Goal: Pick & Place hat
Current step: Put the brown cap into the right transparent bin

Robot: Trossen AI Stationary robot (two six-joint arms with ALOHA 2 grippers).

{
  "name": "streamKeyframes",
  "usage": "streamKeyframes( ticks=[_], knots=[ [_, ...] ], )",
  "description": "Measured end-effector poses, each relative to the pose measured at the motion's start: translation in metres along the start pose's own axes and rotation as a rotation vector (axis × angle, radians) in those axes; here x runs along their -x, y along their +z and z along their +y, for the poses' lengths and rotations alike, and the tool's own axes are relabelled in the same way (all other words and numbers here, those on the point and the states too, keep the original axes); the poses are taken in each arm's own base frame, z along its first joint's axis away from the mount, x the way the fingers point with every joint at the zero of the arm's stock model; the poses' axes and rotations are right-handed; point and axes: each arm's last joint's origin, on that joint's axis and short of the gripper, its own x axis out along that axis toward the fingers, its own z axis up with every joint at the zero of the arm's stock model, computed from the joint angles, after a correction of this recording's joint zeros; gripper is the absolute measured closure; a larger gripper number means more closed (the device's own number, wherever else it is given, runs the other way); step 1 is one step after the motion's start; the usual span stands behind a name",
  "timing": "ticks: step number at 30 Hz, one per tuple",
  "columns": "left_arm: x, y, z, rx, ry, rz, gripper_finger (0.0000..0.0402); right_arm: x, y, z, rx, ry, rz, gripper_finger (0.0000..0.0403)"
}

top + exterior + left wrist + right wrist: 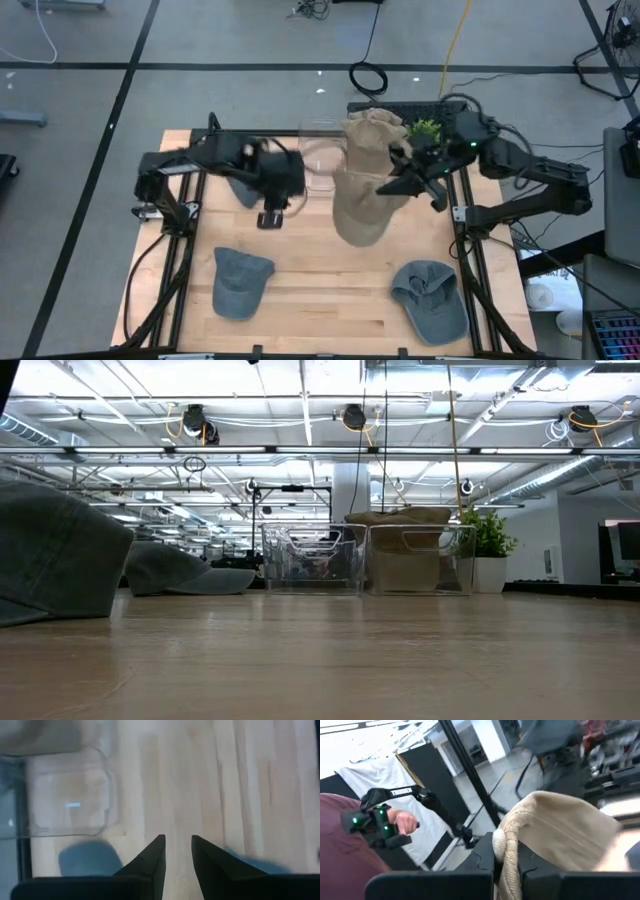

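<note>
The right claw (408,178) is clamped on the tan hat (362,195), which hangs from it above the table (330,290), by the clear bin (322,160). The left claw (270,217), fingers slightly apart and holding nothing, hovers across the bin from it. Two grey hats (240,282) lie nearer the table's front edge.

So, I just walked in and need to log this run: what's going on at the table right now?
The right gripper is shut on a tan hat, holding it up above the table beside the clear bins. The left gripper is slightly open and holds nothing, hovering over bare wood near a clear bin. Two grey hats lie at the front of the table, one on the left and one on the right. A person's hand on a control handle shows in the right wrist view.
</note>
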Motion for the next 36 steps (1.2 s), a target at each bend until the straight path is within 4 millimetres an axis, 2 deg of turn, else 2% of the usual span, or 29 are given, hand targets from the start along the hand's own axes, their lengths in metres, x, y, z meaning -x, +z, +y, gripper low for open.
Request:
streamKeyframes(
  ticks=[6,11,15,18,22,25,30,36],
  knots=[
    [0.059,-0.008,0.018,0.086,0.043,-0.358,0.0298,0.018,0.005,0.014,0.125,-0.040,-0.070,0.0401],
    [0.110,-0.033,0.023,0.110,0.105,-0.610,0.0298,0.029,0.008,0.021,0.271,-0.118,-0.130,0.0401],
    [0.138,-0.057,0.024,0.139,0.163,-0.734,0.0298,0.033,0.009,0.022,0.387,-0.180,-0.146,0.0401],
    [0.151,-0.073,0.023,0.157,0.197,-0.826,0.0298,0.034,0.008,0.018,0.475,-0.254,-0.126,0.0401],
    [0.157,-0.092,0.023,0.175,0.232,-0.914,0.0298,0.038,0.010,0.004,0.550,-0.401,-0.102,0.0402],
    [0.152,-0.103,0.024,0.209,0.247,-0.931,0.0298,0.042,0.012,-0.007,0.587,-0.490,-0.078,0.0402],
    [0.139,-0.112,0.028,0.267,0.248,-0.919,0.0298,0.051,0.016,-0.028,0.629,-0.609,-0.035,0.0402],
    [0.134,-0.113,0.029,0.284,0.247,-0.909,0.0298,0.062,0.020,-0.052,0.716,-0.725,0.037,0.0402]
  ],
)
